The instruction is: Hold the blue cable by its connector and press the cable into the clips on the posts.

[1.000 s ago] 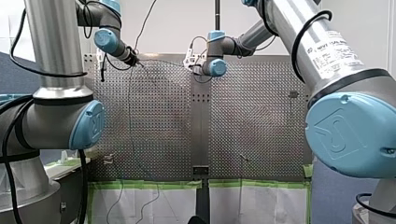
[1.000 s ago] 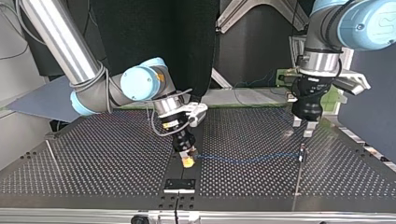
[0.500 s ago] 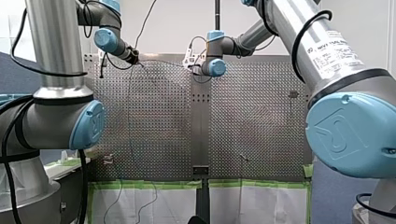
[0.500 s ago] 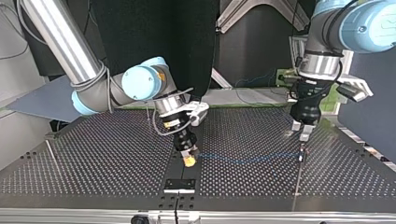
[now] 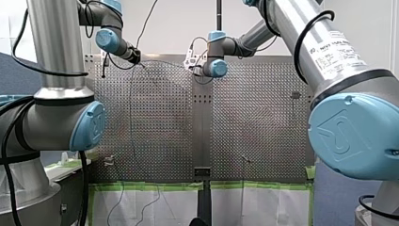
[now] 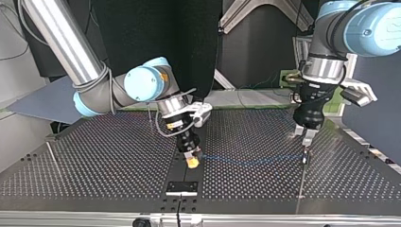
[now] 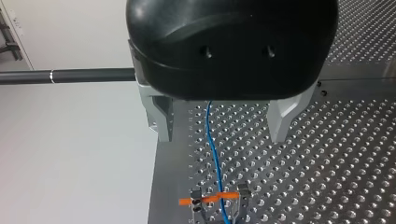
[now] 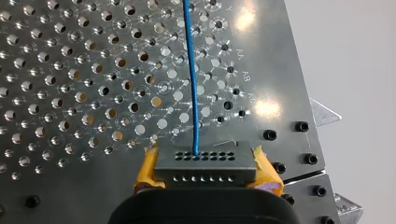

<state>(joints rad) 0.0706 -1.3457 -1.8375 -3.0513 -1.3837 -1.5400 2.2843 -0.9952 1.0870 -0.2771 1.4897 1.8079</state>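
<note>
Your right claw (image 8: 205, 173) pinches the connector (image 8: 205, 158), tautening the blue cable (image 8: 190, 70); your left claw (image 7: 220, 137) straddles it, spread, to press.

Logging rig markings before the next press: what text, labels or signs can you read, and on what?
"AA", "AB", "AC": engraved on the plate beside the cable, right wrist view.
Label on my right arm: printed lines, too small to read.
Joint cap: embossed emblem, no legible letters.
Connector: holes only, no text.
</note>
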